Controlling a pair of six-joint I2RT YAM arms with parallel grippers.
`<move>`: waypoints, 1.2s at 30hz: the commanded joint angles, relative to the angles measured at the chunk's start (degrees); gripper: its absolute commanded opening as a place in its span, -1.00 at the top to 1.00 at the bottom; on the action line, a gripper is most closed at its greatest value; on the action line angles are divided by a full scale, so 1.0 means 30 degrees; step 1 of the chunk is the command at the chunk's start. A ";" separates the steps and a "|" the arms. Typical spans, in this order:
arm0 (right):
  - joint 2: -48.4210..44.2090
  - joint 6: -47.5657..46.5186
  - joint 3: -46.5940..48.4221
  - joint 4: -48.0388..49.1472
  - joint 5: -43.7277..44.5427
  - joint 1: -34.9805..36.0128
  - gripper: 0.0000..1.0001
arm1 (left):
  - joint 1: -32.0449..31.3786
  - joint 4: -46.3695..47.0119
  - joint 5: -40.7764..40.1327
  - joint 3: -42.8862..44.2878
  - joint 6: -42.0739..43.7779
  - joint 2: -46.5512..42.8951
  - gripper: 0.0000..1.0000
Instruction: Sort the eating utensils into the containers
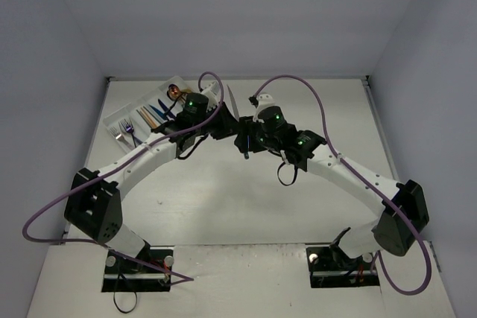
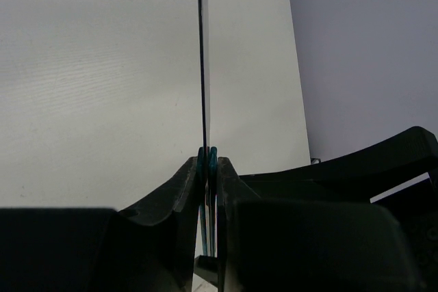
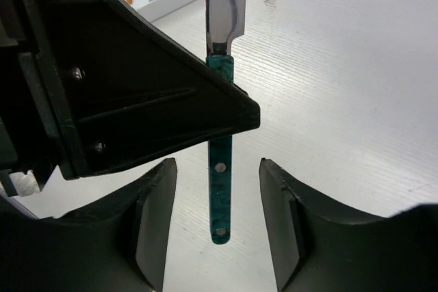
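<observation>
One knife (image 3: 220, 189) outside tray (image 1: 112, 121) | left gripper (image 2: 207, 163) pinching its teal handle | right gripper (image 3: 217, 220) spread, straddling handle end | several utensils (image 1: 153, 115) already in tray, near left gripper | knife left to place

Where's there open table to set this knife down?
Bare table runs from the knife to the right edge, and across the near middle. Crowded: the far left, where the tray holds utensils, and the centre, where the left gripper and right gripper meet.
</observation>
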 commanded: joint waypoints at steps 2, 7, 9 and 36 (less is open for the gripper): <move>-0.0844 0.0090 -0.0066 0.1358 0.0562 0.0069 -0.36 | 0.1122 0.1419 -0.0449 0.0433 0.0478 -0.0094 1.00; -0.2225 0.0060 -0.1183 0.1103 0.1261 -0.0763 -0.73 | 0.4475 0.0926 -0.0395 0.0371 0.1280 0.0793 1.00; -0.2953 0.0089 -0.2052 0.0817 0.1380 -0.1302 -0.75 | 0.6587 -0.0572 -0.0547 0.1081 0.2004 0.2096 1.00; -0.8504 -0.0681 -0.2980 -0.3831 0.4593 -0.3769 -1.00 | 1.1263 -0.7570 -0.2895 1.0116 0.6773 0.5614 -0.02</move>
